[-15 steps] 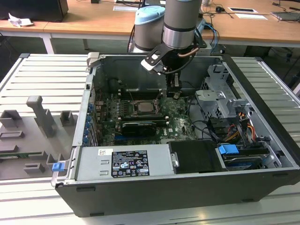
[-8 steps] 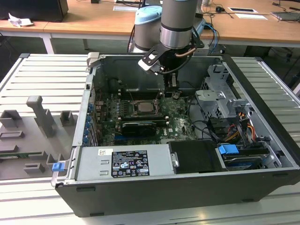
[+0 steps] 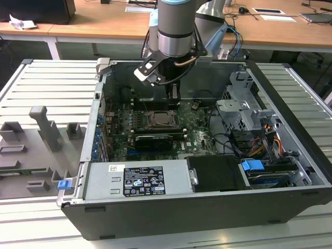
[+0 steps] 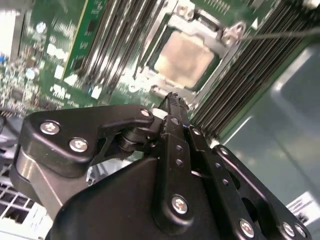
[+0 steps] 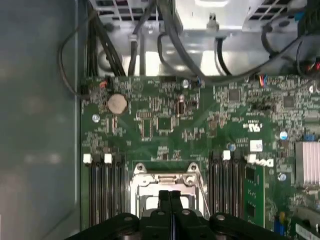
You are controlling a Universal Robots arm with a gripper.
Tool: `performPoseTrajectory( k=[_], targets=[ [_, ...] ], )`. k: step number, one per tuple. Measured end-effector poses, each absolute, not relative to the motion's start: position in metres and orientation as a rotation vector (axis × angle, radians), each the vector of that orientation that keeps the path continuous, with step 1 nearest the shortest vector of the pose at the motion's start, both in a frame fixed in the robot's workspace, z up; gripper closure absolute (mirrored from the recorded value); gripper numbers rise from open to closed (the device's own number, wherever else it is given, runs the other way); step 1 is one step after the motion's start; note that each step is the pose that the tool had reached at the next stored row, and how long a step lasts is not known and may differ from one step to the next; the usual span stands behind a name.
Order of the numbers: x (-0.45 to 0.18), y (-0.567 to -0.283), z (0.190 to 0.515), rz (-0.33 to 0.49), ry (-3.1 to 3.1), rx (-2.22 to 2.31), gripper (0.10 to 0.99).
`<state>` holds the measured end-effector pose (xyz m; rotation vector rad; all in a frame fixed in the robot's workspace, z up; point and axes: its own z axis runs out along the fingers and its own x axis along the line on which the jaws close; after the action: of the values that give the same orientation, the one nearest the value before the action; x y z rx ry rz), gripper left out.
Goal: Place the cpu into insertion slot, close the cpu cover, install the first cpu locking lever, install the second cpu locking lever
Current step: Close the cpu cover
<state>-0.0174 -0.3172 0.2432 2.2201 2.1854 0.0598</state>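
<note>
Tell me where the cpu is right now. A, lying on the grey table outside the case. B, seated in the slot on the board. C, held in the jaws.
B: in the second wrist view the cpu lies flat in the slot, and the gripper near it has its jaws together on nothing.

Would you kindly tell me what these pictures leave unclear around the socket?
First wrist view: the gripper hides part of the insertion slot.
Second wrist view: the gripper hides one edge of the cpu cover; contact unclear.
Exterior view: too small to tell if the cpu is latched.
</note>
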Motion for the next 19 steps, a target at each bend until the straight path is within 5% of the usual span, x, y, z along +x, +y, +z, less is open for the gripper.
performPoseTrajectory(
  k=[19],
  targets=[
    [-0.055,-0.316,0.206,0.064,2.22,2.19,0.98]
  ],
)
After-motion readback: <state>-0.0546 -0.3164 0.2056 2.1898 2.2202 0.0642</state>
